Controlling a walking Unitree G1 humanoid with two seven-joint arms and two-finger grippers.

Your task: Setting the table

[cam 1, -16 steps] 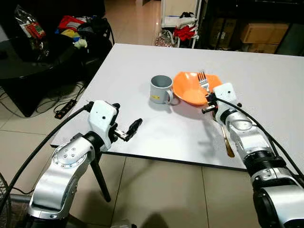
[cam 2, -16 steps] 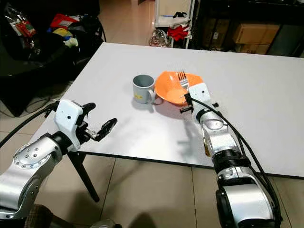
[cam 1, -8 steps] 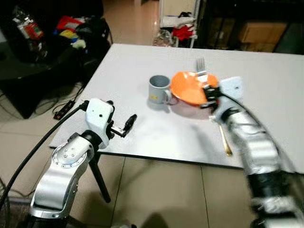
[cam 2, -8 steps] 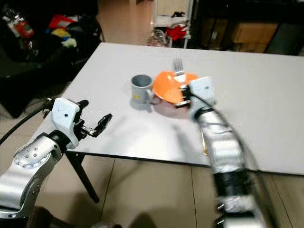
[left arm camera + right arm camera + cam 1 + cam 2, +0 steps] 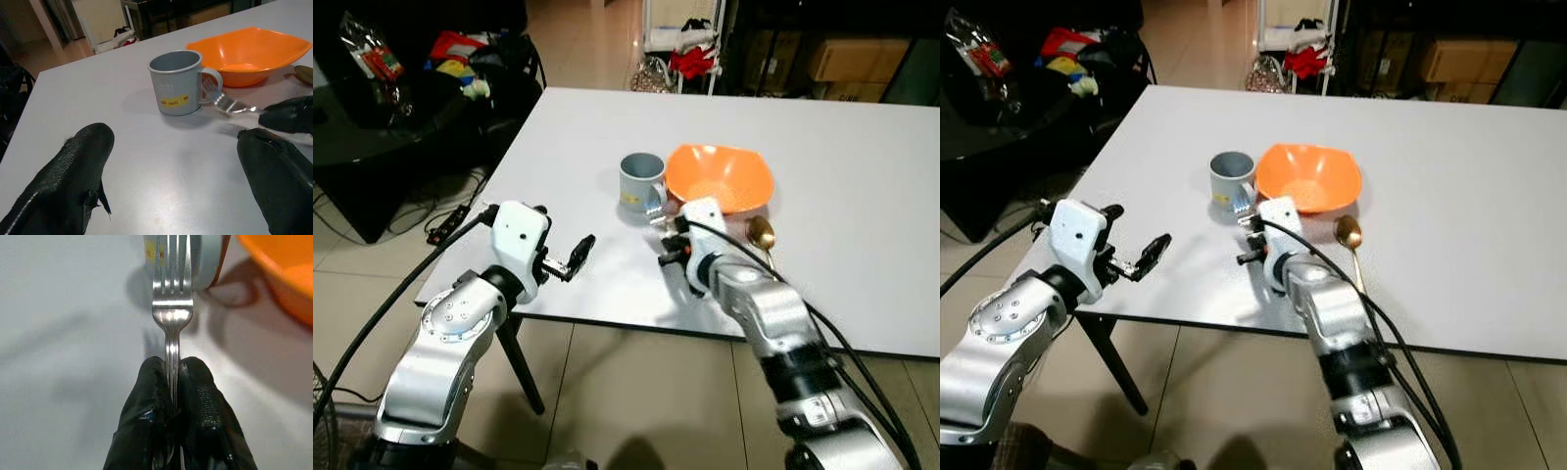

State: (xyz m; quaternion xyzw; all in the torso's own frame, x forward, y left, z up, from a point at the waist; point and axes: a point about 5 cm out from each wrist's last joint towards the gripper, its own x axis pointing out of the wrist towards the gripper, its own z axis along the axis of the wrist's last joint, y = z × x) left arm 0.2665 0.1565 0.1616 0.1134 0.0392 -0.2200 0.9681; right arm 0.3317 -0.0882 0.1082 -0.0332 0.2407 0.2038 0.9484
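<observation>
White table (image 5: 862,196) on beige tiled floor (image 5: 636,392), dark cluttered surroundings

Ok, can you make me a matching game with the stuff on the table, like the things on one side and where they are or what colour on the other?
Things:
1. fork
2. bowl
3. mug
4. spoon

Clues:
A. grey, with a yellow sticker
B. orange, with nothing in it
C. pinched in the right gripper
D. lying flat on the table in front of the bowl

Right pairs: 1-C, 2-B, 3-A, 4-D
</observation>
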